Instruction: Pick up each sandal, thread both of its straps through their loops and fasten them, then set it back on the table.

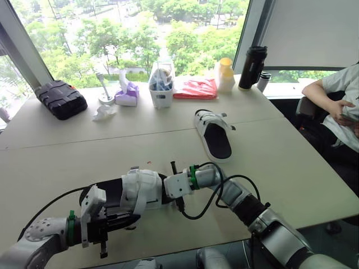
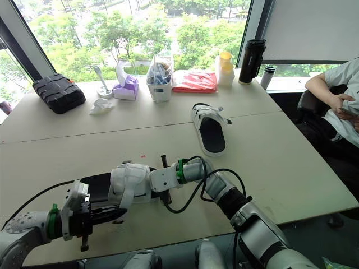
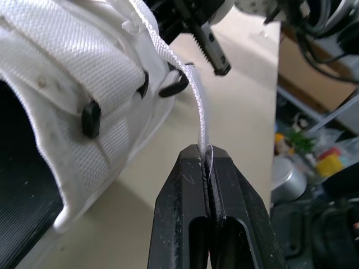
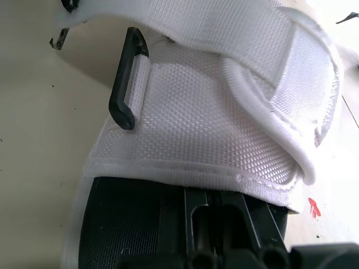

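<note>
Clamped tight, my left gripper (image 3: 206,154) pinches the thin free end of a white webbing strap (image 3: 193,95), which runs taut from my fingertips up to the white woven-fabric sandal with a black footbed (image 1: 140,190). That sandal sits between my two grippers, close to the near edge of the pale beige table (image 1: 291,168); I cannot tell whether its sole touches the tabletop. My right gripper (image 1: 170,189) meets the sandal at its other end, pressed up to the black footbed, and I cannot tell whether it is gripping or merely set against it. On the side of the upper a black plastic loop (image 4: 126,78) stands out from a fabric tab, with a band of white webbing passing just above it. A second white sandal with a dark footbed (image 1: 213,134) lies flat near the middle of the table, towards its right edge, well apart from the first. Along the far edge stand a black ridged case (image 1: 60,98), a purple tissue pack (image 1: 128,95), a white basket (image 1: 161,89), a red packet (image 1: 195,88), a yellow-capped bottle (image 1: 225,74) and a black flask (image 1: 252,67). A person in a pale shirt (image 1: 336,106) sits beyond the right edge.
</note>
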`<act>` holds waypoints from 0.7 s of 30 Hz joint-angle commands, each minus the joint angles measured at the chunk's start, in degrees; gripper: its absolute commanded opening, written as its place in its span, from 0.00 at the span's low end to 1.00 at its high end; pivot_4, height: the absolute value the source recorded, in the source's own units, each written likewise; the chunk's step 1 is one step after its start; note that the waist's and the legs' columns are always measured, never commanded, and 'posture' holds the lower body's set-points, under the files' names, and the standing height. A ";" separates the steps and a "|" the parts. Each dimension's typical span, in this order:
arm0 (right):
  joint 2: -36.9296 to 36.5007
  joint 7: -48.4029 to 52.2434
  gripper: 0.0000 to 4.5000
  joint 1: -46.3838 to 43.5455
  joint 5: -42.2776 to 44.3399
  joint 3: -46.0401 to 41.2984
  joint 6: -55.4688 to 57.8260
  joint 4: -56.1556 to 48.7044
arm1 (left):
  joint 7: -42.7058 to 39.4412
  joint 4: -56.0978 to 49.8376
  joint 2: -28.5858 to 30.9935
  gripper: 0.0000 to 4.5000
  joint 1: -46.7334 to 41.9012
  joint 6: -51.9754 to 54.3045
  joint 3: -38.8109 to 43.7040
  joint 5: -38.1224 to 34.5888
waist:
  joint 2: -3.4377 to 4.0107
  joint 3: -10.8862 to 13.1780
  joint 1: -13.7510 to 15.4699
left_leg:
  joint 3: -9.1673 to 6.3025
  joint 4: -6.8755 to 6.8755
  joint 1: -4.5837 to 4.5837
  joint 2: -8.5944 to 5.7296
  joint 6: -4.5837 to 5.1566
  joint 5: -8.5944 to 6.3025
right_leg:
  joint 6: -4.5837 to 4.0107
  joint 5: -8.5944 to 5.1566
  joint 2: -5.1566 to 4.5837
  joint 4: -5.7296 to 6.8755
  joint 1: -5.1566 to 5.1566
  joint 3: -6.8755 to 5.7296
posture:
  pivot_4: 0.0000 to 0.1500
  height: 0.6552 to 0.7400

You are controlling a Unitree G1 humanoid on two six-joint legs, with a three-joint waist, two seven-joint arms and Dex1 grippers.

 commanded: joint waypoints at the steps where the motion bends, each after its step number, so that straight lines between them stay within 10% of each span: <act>1: -0.58 1.19 0.00 1.80 -2.71 2.34 2.08 2.75 | 3.19 -1.36 -1.42 0.01 -6.05 6.28 2.63 -9.46 | -0.02 -0.01 0.04 | -0.01 0.01 0.00 0.00 0.00 0.00 | 0.00 0.00 0.00 0.00 0.00 -0.01 | 1.00 1.00; 10: -0.29 0.85 0.00 1.92 -2.86 2.41 2.42 2.52 | 12.13 4.40 -10.97 0.01 -19.79 11.30 -0.43 -13.47 | -0.09 -0.09 -0.02 | -0.03 0.03 0.05 -0.01 -0.02 0.01 | 0.21 0.15 0.02 0.04 0.03 0.00 | 1.00 1.00; 21: -1.19 0.76 0.00 2.85 -2.74 2.17 3.16 1.12 | 13.05 4.12 -13.58 0.01 -14.86 12.61 0.67 -14.76 | -0.05 -0.09 0.03 | 0.00 0.00 0.06 0.00 -0.02 0.01 | 0.08 0.09 0.03 0.01 0.02 0.06 | 1.00 1.00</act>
